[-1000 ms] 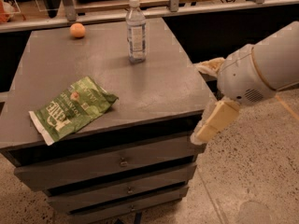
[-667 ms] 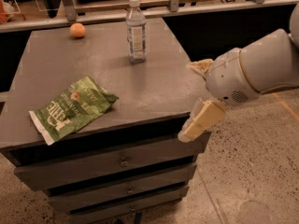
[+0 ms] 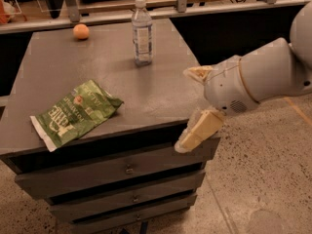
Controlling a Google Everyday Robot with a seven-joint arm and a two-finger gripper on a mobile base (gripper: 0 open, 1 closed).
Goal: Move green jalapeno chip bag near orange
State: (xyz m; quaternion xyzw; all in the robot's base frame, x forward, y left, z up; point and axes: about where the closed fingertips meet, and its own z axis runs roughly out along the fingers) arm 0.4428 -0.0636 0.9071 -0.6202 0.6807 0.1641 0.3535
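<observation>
where the robot's arm (image 3: 265, 77) runs off the right side of the view, only its pale rounded casing shows, and the base is out of sight. the lower finger of the gripper (image 3: 184, 110) covers part of the front right corner of the grey cabinet top (image 3: 161, 94), so the edge there cannot be made out. the white lettering on the green jalapeno chip bag (image 3: 75, 113) cannot be read. the gripper hangs at the front right corner, its two tan fingers spread wide apart with nothing between them, one over the right edge and the other dropped in front of the top drawer (image 3: 112, 172). the bag lies flat and crinkled near the front left corner, its white sealed end reaching the front edge, well apart from the gripper. the orange (image 3: 81, 31) sits near the back left corner, well apart from the bag. a clear water bottle (image 3: 142, 30) stands upright near the back edge, between the orange and the right edge.
</observation>
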